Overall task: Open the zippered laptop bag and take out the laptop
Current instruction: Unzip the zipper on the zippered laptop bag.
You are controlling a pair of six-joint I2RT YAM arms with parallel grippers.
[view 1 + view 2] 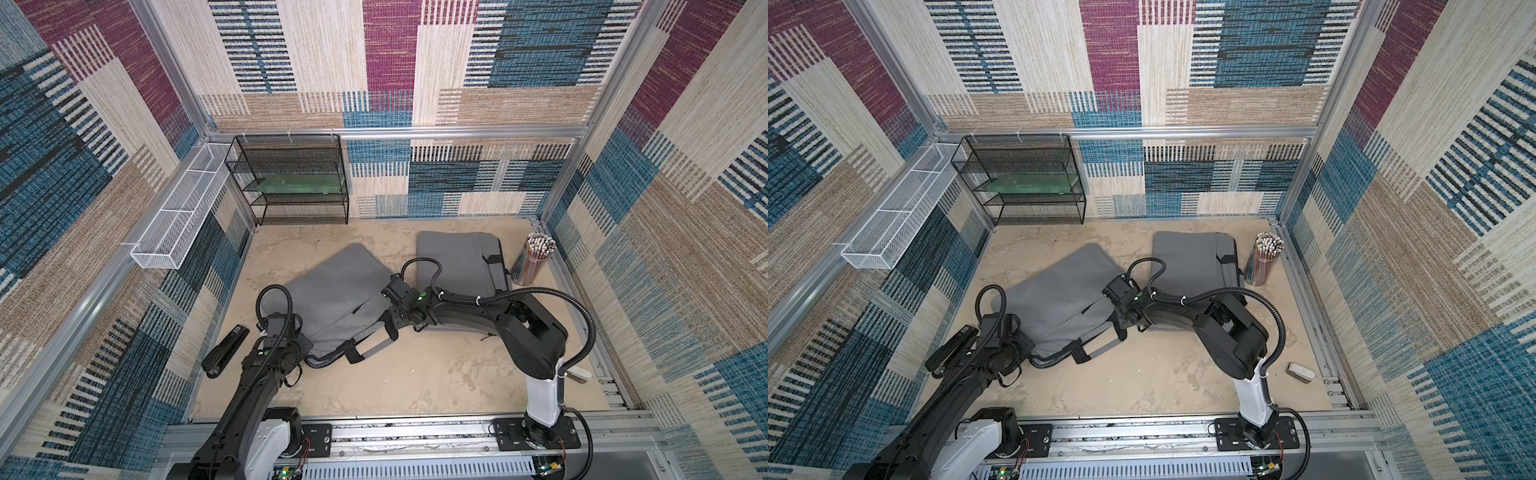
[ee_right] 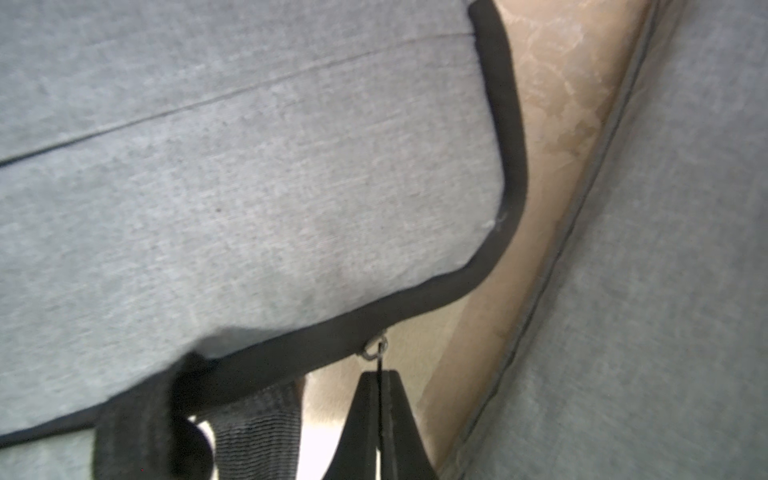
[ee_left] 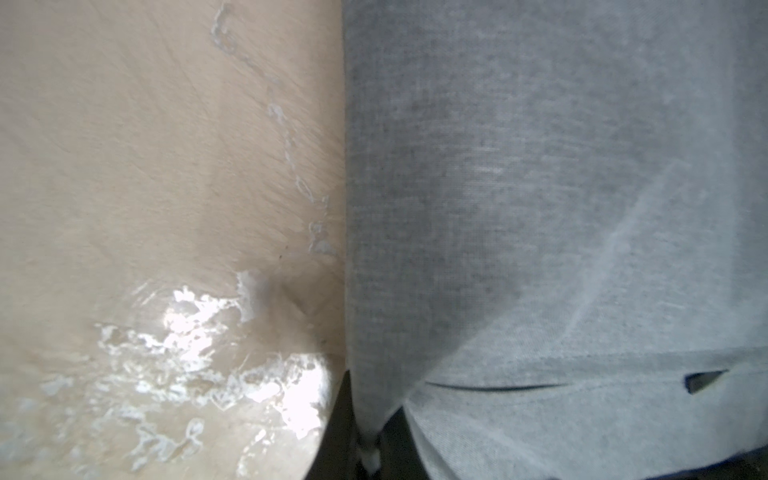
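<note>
Because the grey laptop bag point(image 1: 332, 299) lying slantwise on the table point(image 1: 415, 374) looks soft, padded and apt to slide or bunch, the left gripper point(image 3: 368, 451) clamped on its near corner should anchor it while the right gripper point(image 2: 379, 376), pinched on the small zipper pull point(image 2: 375, 345), draws along the edge

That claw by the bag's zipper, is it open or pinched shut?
Shut. In the right wrist view the right gripper has its black fingers pressed together on the zipper pull of the laptop bag.
</note>
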